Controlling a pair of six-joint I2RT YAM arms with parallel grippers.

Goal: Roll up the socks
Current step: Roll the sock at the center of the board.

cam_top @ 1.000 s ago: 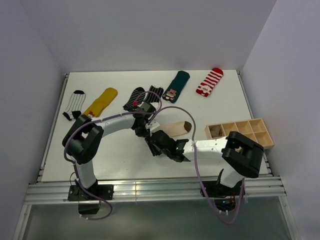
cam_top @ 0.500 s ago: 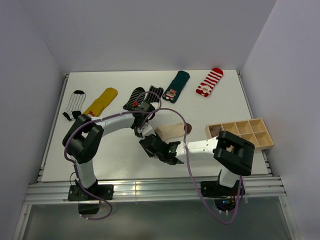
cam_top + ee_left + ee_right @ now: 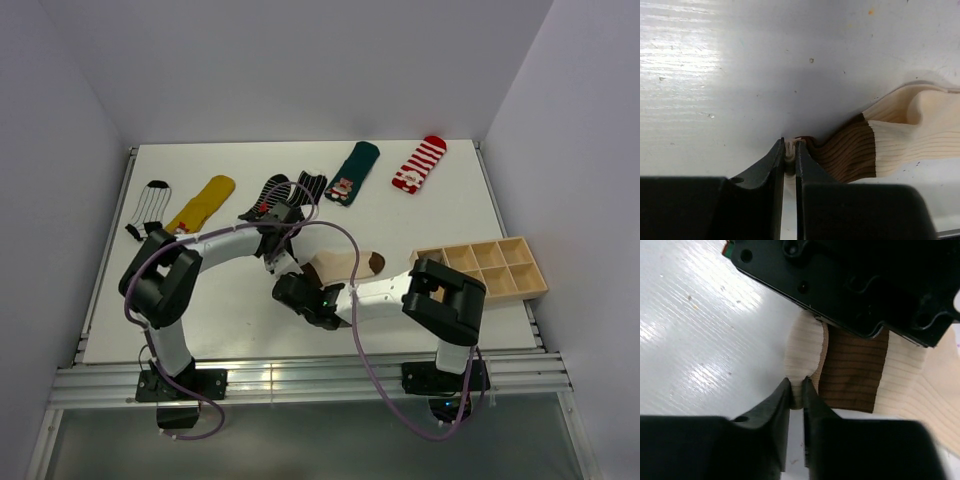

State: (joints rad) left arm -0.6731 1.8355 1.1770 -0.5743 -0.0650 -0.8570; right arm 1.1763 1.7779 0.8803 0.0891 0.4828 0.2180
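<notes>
A cream sock with brown bands (image 3: pixel 345 265) lies mid-table, its brown toe to the right. My left gripper (image 3: pixel 282 262) is shut on the sock's cuff edge; in the left wrist view (image 3: pixel 791 148) cream fabric is pinched between the jaws beside the brown band (image 3: pixel 850 150). My right gripper (image 3: pixel 300 292) is shut on the cream cuff (image 3: pixel 805 347) too, next to a brown band (image 3: pixel 855 375), with the left gripper's black body just above. Other socks lie along the back: black with white lines (image 3: pixel 150 205), yellow (image 3: pixel 205 200), dark striped (image 3: pixel 272 193), teal (image 3: pixel 352 170), red-and-white striped (image 3: pixel 420 163).
A wooden divided tray (image 3: pixel 480 268) stands at the right edge of the table, one compartment holding something pale. White walls close in the table on three sides. Cables loop over both arms.
The sock has been drawn leftward and laid flatter, its brown toe still showing. The right gripper has closed at the cuff end.
</notes>
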